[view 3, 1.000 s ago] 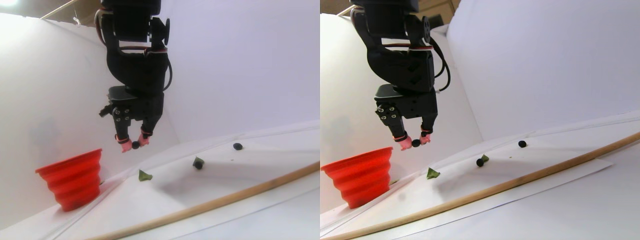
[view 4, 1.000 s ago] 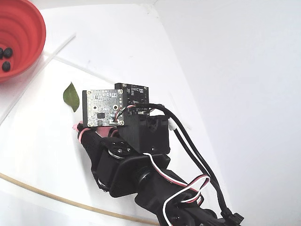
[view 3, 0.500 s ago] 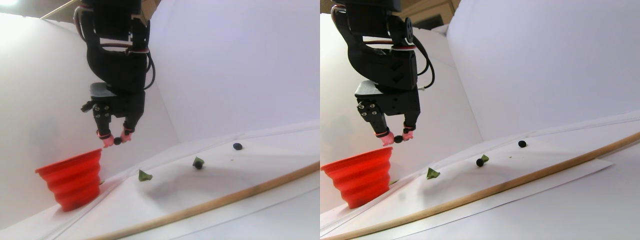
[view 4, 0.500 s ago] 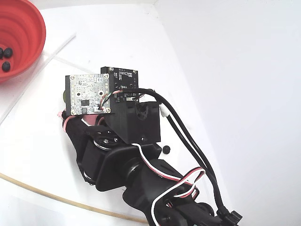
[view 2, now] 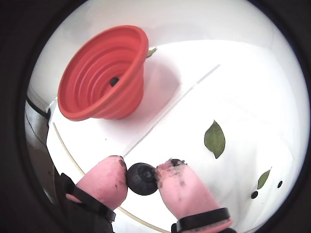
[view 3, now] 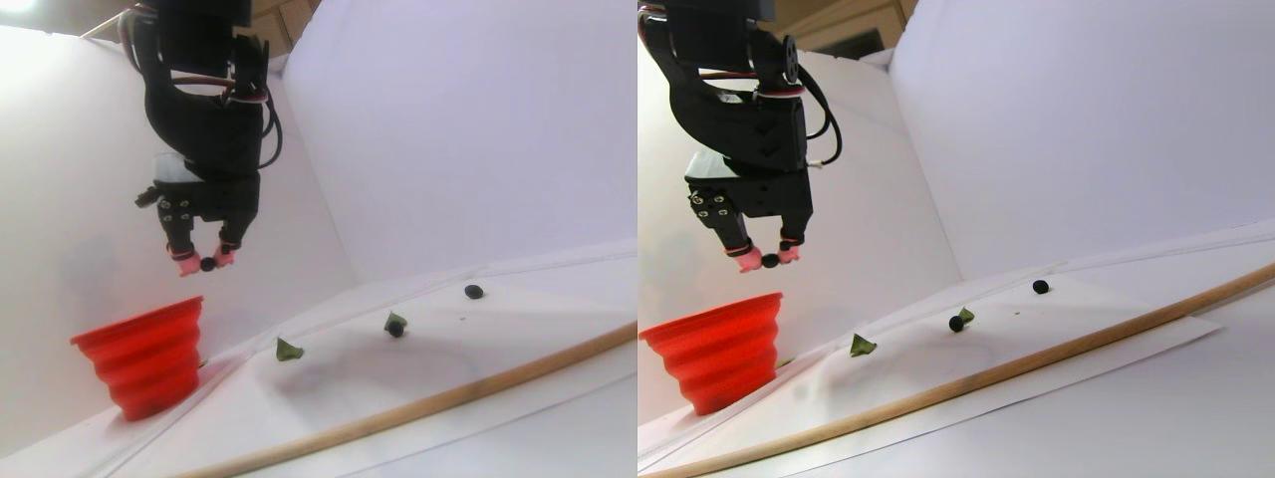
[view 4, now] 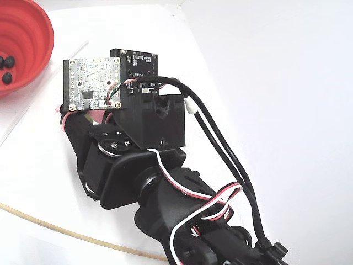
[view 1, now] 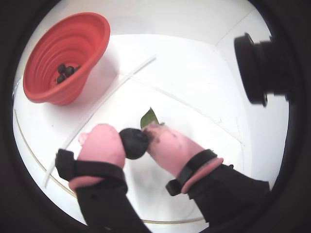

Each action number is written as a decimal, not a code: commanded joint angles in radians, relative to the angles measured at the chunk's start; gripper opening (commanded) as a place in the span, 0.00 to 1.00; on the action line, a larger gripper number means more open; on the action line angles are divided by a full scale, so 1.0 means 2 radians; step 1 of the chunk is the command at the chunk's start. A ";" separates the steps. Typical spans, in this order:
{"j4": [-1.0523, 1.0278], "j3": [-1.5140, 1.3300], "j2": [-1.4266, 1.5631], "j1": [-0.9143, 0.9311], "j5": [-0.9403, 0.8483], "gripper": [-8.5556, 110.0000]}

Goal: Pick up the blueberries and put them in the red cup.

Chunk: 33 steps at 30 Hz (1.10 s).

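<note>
My gripper [view 1: 133,142] is shut on one dark blueberry [view 1: 134,143], pinched between its pink fingertips [view 2: 104,179]. The stereo pair view shows the gripper [view 3: 206,263] hanging in the air just above and to the right of the red cup [view 3: 144,354]. The red cup [view 1: 53,53] holds several blueberries [view 1: 65,73], which the fixed view shows too [view 4: 6,63]. Two loose blueberries [view 3: 474,291] [view 3: 395,329] lie on the white table to the right. In the fixed view the arm hides the fingers.
Green leaves [view 2: 214,138] [view 3: 288,349] lie on the table between the cup and the loose berries. A wooden strip [view 3: 418,403] runs along the table's front. White walls close the back and right. A camera lens [view 1: 257,68] sits at upper right.
The gripper, still holding the blueberry, has moved left and upward, from beside the cup to above its right rim.
</note>
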<state>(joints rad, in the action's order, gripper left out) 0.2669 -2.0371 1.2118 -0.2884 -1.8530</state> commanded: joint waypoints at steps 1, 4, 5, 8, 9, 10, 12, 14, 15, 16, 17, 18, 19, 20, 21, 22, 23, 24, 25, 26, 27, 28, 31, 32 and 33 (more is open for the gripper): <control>0.000 0.065 0.044 -0.036 0.008 0.16; 0.000 0.079 0.035 -0.042 0.010 0.16; 0.000 0.084 0.031 -0.044 0.010 0.16; 0.000 0.094 0.024 -0.051 0.012 0.16; 0.000 0.097 0.022 -0.053 0.013 0.16; 0.000 0.100 0.019 -0.056 0.013 0.16; 0.000 0.104 0.015 -0.061 0.015 0.16; 0.000 0.112 0.008 -0.065 0.016 0.16; 0.000 0.115 0.005 -0.067 0.018 0.16; 0.000 0.118 0.002 -0.070 0.018 0.16; 0.000 0.120 -0.001 -0.071 0.019 0.16; 0.000 0.123 -0.004 -0.074 0.019 0.16; 0.000 0.125 -0.007 -0.077 0.019 0.16; 0.000 0.127 -0.009 -0.079 0.021 0.16; 0.000 0.128 -0.012 -0.081 0.021 0.16; 0.000 0.130 -0.014 -0.083 0.021 0.16; 0.000 0.133 -0.017 -0.084 0.021 0.16; 0.000 0.135 -0.021 -0.087 0.021 0.16; 0.000 0.140 -0.025 -0.088 0.021 0.16; 0.000 0.145 -0.031 -0.090 0.022 0.16; 0.000 0.151 -0.036 -0.091 0.023 0.16; 0.000 0.156 -0.041 -0.093 0.024 0.16; 0.000 0.170 -0.054 -0.097 0.026 0.16; 0.000 0.173 -0.058 -0.098 0.026 0.16; 0.000 0.176 -0.060 -0.100 0.028 0.16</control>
<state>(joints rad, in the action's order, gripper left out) 0.2669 -1.8086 1.0615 -0.4249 -1.8101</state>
